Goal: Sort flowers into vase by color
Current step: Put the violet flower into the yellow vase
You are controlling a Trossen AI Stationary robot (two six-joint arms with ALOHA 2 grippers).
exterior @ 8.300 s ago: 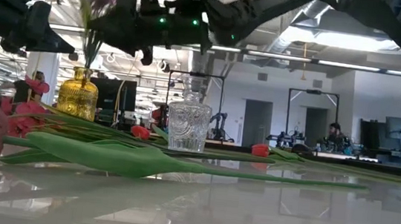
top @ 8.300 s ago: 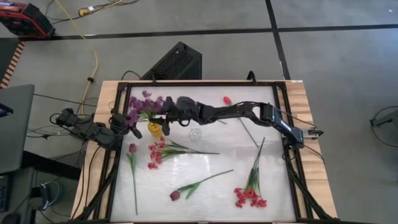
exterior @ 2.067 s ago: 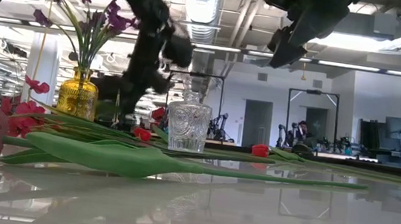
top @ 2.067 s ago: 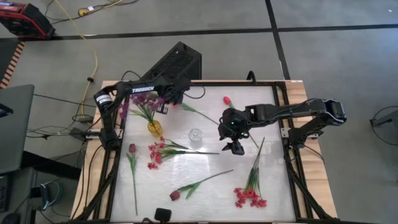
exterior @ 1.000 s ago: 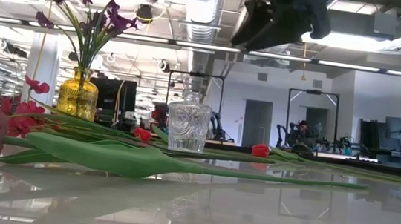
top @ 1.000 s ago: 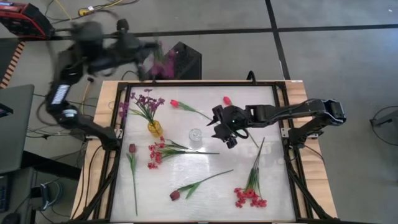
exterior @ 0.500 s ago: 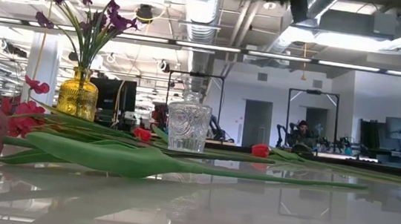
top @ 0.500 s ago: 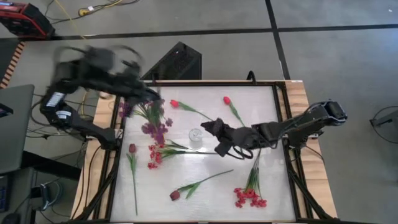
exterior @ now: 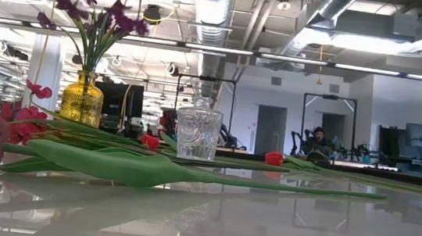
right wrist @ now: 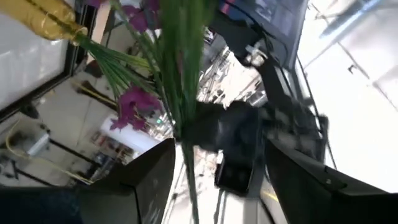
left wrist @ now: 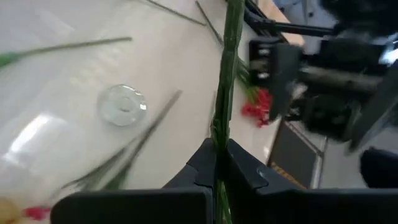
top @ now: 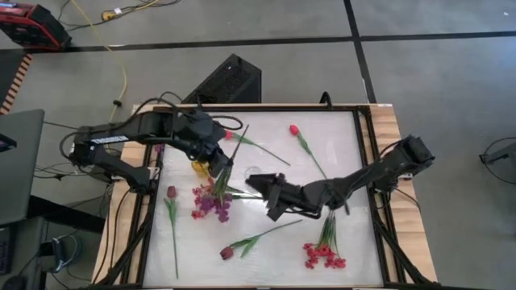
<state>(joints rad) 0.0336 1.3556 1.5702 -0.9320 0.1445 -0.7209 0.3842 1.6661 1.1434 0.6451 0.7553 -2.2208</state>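
While the worktop (top: 347,129) carries loose flowers, left pincer (left wrist: 217,163) is clamped on a purple spray (top: 216,203) stem, blossoms hanging below it, yellow vase (top: 199,167) just beside. Flip stem down, lower slowly into vase. Right pincer (top: 270,198), jaws wide, empty, nearby; clear vase (top: 254,174) between them.

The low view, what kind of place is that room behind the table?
Probably a large robotics lab or workshop: exposed ceiling ducts, other work rigs with dark frames, and a person at a station far behind the table.
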